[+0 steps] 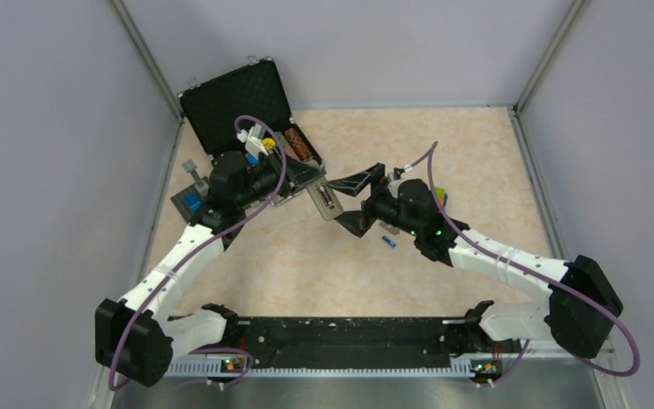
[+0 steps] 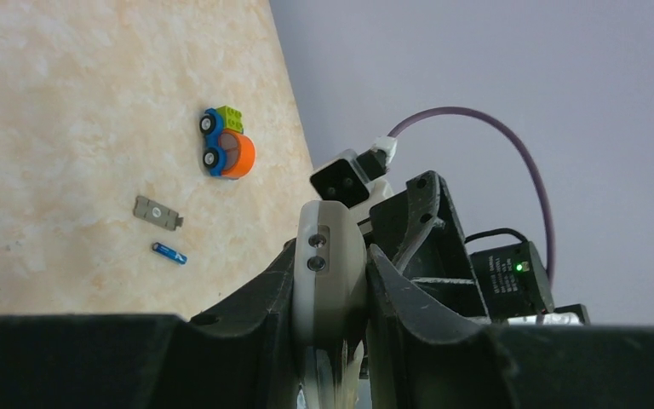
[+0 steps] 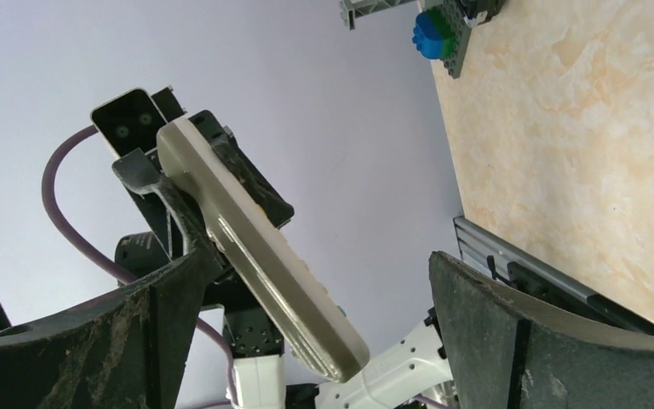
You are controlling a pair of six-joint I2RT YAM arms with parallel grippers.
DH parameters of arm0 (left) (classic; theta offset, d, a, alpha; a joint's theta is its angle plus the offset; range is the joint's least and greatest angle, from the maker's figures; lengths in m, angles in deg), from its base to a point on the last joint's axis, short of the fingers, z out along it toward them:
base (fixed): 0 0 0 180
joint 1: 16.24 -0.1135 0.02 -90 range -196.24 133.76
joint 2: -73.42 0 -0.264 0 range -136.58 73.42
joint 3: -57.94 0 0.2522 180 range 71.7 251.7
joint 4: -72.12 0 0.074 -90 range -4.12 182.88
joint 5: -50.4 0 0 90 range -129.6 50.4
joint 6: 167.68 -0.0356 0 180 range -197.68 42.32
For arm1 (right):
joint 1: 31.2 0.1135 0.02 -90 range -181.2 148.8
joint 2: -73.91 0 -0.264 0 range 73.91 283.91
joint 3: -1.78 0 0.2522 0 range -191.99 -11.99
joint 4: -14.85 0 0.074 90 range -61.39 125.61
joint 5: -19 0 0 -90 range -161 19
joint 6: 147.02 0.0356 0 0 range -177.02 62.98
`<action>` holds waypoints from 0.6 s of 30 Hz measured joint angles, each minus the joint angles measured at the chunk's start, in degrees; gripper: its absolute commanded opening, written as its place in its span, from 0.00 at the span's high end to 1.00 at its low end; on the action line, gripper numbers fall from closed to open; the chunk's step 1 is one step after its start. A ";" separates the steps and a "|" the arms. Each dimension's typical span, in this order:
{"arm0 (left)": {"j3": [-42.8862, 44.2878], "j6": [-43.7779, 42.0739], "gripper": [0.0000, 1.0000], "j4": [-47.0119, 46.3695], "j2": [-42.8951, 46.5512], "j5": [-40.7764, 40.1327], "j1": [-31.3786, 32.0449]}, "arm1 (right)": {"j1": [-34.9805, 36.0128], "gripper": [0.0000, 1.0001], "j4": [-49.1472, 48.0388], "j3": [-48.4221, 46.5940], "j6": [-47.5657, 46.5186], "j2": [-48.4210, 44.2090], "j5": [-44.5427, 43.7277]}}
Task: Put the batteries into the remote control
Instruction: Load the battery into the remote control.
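Observation:
My left gripper (image 1: 313,187) is shut on the remote control (image 1: 324,201) and holds it above the table; in the left wrist view the white remote (image 2: 330,264) is clamped edge-on between my fingers (image 2: 332,285). My right gripper (image 1: 338,203) is open, its two fingers on either side of the remote's free end. In the right wrist view the remote (image 3: 260,260) hangs slanted between the wide-apart fingers (image 3: 324,336), touching neither. The blue battery (image 1: 387,243) lies on the table, also in the left wrist view (image 2: 169,253). I cannot make out the dark grey battery.
A small grey cover piece (image 2: 157,213) lies beside the blue battery. An orange-green-blue toy car (image 2: 227,142) stands further back, behind my right wrist (image 1: 440,198). An open black case (image 1: 238,102) and a grey plate with a blue block (image 1: 192,202) are at the back left.

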 measured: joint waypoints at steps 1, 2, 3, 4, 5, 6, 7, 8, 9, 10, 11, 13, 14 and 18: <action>0.00 -1.03 1.00 0.09 0.09 0.24 0.00 | -0.20 0.01 -0.17 0.24 -0.48 -0.42 -0.26; 0.00 -1.95 1.00 0.09 0.11 0.52 0.00 | -0.46 0.01 -0.26 0.48 -1.25 -1.05 -0.37; 0.00 -3.02 1.00 0.11 0.13 1.03 0.00 | -0.68 0.01 -0.55 0.76 -2.03 -1.57 -0.50; 0.00 -4.33 1.00 0.17 0.13 1.68 0.00 | -0.87 0.01 -0.85 1.14 -3.13 -2.29 -0.59; 0.00 -5.46 1.00 0.24 0.13 2.29 0.00 | -1.07 0.02 -1.11 1.55 -4.24 -3.10 -0.61; 0.00 -6.71 1.00 0.39 0.13 3.28 0.00 | -1.14 0.02 -1.09 1.99 -5.42 -3.96 -0.68; 0.00 -7.80 1.00 0.57 0.13 4.24 0.00 | -1.22 0.02 -1.01 2.49 -7.06 -4.90 -0.63; 0.00 -9.07 1.00 0.70 0.13 5.40 0.00 | -1.36 0.02 -0.76 2.78 -9.09 -5.75 -0.46; 0.02 -10.19 1.00 0.76 0.13 6.45 0.00 | -1.49 0.02 -0.63 2.89 -11.32 -6.32 -0.09; 0.13 -11.41 1.00 0.94 0.13 7.65 0.00 | -1.90 0.02 -0.46 2.82 -14.80 -6.62 0.79; 0.44 -12.31 1.00 1.38 0.07 8.74 0.00 | -2.16 0.03 -0.24 2.62 -16.98 -6.62 1.25; 1.36 -14.25 1.00 2.14 -0.11 10.73 0.00 | -2.97 0.05 3.48 -0.20 -25.24 -5.79 3.23; 1.95 -14.99 1.00 2.45 -0.28 11.56 0.00 | -3.23 0.06 5.53 -2.60 -29.59 -4.85 4.26; 4.02 -16.65 1.00 2.89 -1.22 13.46 0.00 | -3.43 0.10 11.47 -13.79 -45.79 -1.11 8.11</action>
